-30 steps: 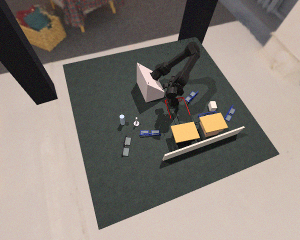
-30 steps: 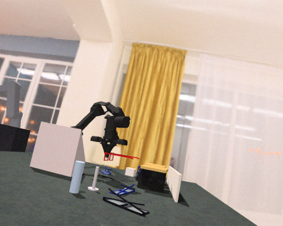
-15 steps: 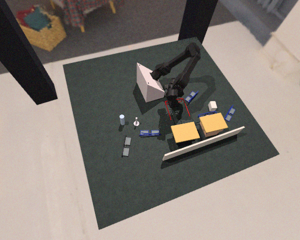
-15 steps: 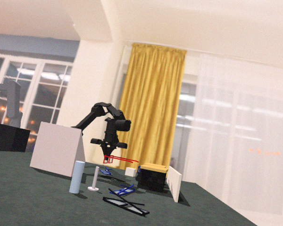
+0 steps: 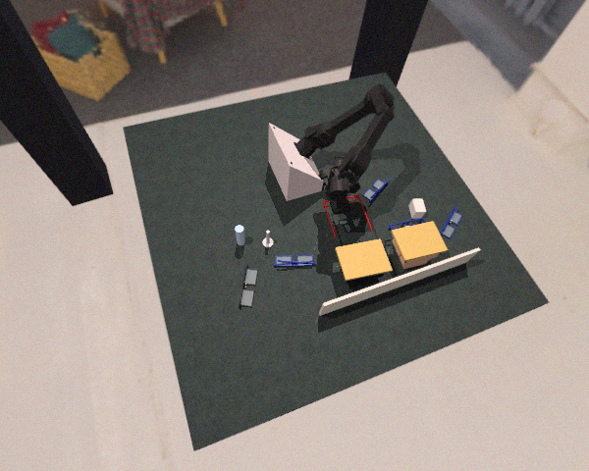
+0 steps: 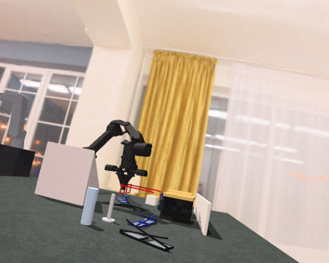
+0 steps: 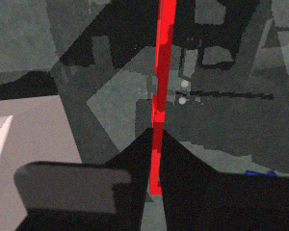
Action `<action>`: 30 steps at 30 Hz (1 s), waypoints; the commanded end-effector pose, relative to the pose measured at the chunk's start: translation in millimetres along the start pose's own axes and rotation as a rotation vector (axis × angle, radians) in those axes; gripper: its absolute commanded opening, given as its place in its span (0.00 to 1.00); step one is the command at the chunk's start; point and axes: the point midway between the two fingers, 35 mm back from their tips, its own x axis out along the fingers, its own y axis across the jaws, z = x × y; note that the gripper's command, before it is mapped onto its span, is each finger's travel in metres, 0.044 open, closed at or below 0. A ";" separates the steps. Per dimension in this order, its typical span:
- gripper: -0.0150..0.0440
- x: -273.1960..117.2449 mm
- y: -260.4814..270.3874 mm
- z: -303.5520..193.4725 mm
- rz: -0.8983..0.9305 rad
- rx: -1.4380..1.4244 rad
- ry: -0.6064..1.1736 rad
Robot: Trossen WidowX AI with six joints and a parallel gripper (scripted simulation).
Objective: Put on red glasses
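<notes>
The red glasses [image 5: 366, 216] [image 6: 145, 188] [image 7: 166, 48] hang in the air, level, with both temples open and pointing toward the display heads. My gripper [image 5: 340, 206] [image 6: 123, 188] [image 7: 154, 133] is shut on the front of the red glasses near the bridge. Two display heads with flat orange tops stand side by side: the left head [image 5: 363, 259] is close to the temple ends, and the right head [image 5: 418, 239] has blue glasses [image 5: 406, 223] at its front. I cannot make out the green tag. Both heads' faces are hidden.
A pale wall [image 5: 399, 281] [image 6: 202, 213] stands behind the heads. A pale wedge [image 5: 302, 180] [image 6: 65, 172] stands beside the gripper. A white block [image 5: 417, 208] [image 6: 152, 199], blue cylinder [image 5: 240, 235] [image 6: 89, 206], small white stand [image 5: 267, 241] [image 6: 108, 219] and several other glasses are around.
</notes>
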 end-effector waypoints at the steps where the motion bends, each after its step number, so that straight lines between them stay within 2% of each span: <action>1: 0.25 5.4 1.0 0.7 0.002 0.004 -0.005; 30: 0.25 14.7 -22.0 1.9 -0.007 0.003 -0.005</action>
